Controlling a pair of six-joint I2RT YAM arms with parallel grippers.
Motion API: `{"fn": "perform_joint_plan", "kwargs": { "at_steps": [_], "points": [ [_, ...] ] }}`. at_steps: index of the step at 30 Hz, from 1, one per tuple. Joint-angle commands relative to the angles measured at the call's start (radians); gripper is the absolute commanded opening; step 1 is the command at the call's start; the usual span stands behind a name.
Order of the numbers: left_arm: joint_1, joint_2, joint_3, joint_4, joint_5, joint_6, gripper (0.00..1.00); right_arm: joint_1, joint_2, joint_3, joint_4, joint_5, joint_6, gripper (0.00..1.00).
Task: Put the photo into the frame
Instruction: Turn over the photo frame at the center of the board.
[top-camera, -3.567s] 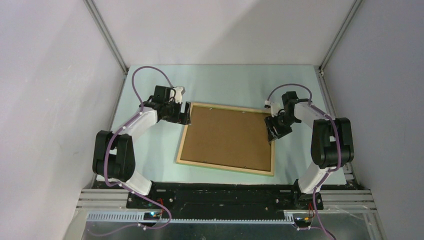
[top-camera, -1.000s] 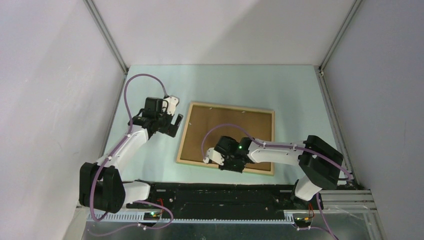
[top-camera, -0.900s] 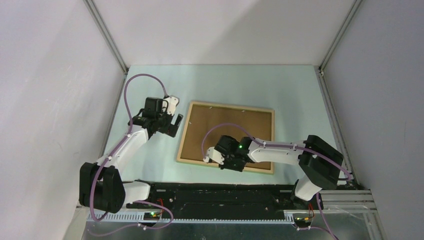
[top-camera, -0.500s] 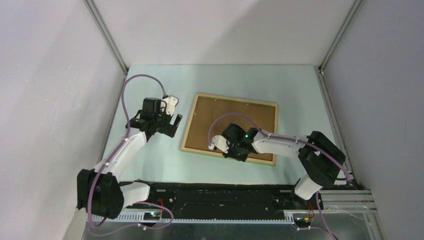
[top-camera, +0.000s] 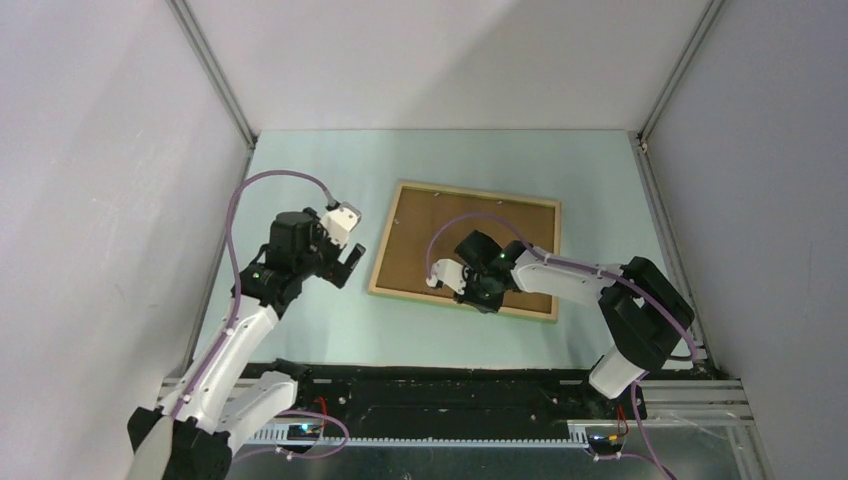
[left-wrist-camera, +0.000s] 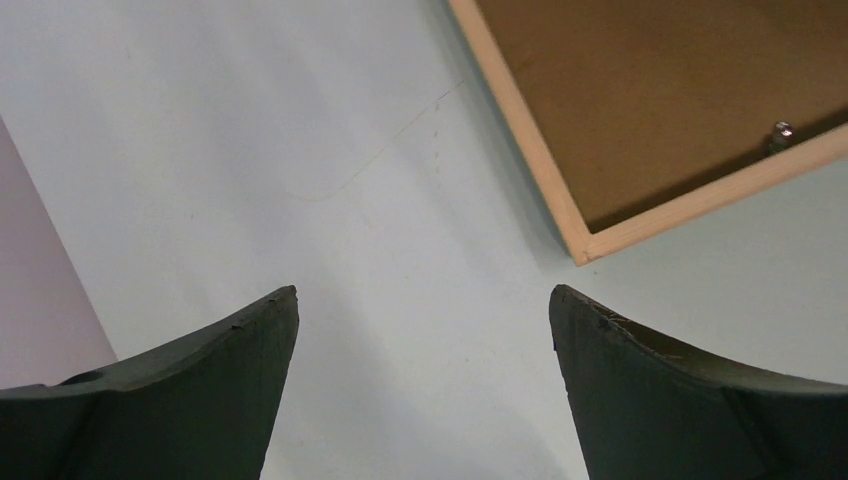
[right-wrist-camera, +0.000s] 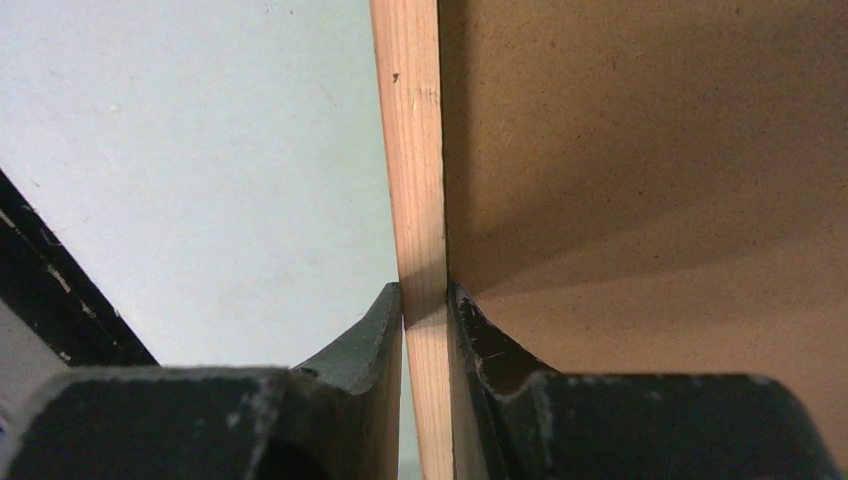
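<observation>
The frame (top-camera: 384, 244) lies back up on the pale green table, with a brown backing board (top-camera: 430, 232) inside its pale wood border. My right gripper (top-camera: 480, 298) is shut on the frame's near rail (right-wrist-camera: 411, 150); one finger (right-wrist-camera: 372, 328) is outside the rail and the other is on the board (right-wrist-camera: 650, 150). My left gripper (top-camera: 351, 264) is open and empty, just left of the frame. In the left wrist view the gripper (left-wrist-camera: 423, 295) hovers over bare table, with the frame's corner (left-wrist-camera: 578, 243) ahead to the right. The photo is not in view.
A small metal tab (left-wrist-camera: 781, 130) sits on the backing board near the frame's corner. The left wall (left-wrist-camera: 40, 270) is close beside the left gripper. The black base rail (right-wrist-camera: 50, 270) runs along the table's near edge.
The right gripper, shut on the near rail, has carried the frame farther back and to the right. The left arm has drawn back toward the near left, staying open.
</observation>
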Motion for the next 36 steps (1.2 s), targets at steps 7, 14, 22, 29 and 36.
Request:
{"fn": "perform_joint_plan", "kwargs": {
  "at_steps": [7, 14, 22, 29, 36],
  "points": [
    [-0.268, -0.085, 0.024, -0.012, -0.119, 0.136, 1.00, -0.029, -0.071, 0.151, -0.167, -0.069, -0.017, 0.00],
    [-0.452, -0.091, 0.042, -0.013, -0.200, 0.236, 1.00, -0.058, -0.093, 0.243, -0.260, -0.118, -0.018, 0.00],
    [-0.573, -0.016, 0.076, -0.004, -0.241, 0.290, 1.00, -0.100, -0.095, 0.344, -0.363, -0.213, -0.010, 0.00],
    [-0.649, 0.046, 0.104, 0.024, -0.216, 0.355, 1.00, -0.170, -0.057, 0.487, -0.498, -0.341, -0.037, 0.00],
    [-0.718, 0.184, 0.172, 0.071, -0.240, 0.468, 1.00, -0.220, -0.019, 0.630, -0.648, -0.437, -0.053, 0.00]
  ]
}}
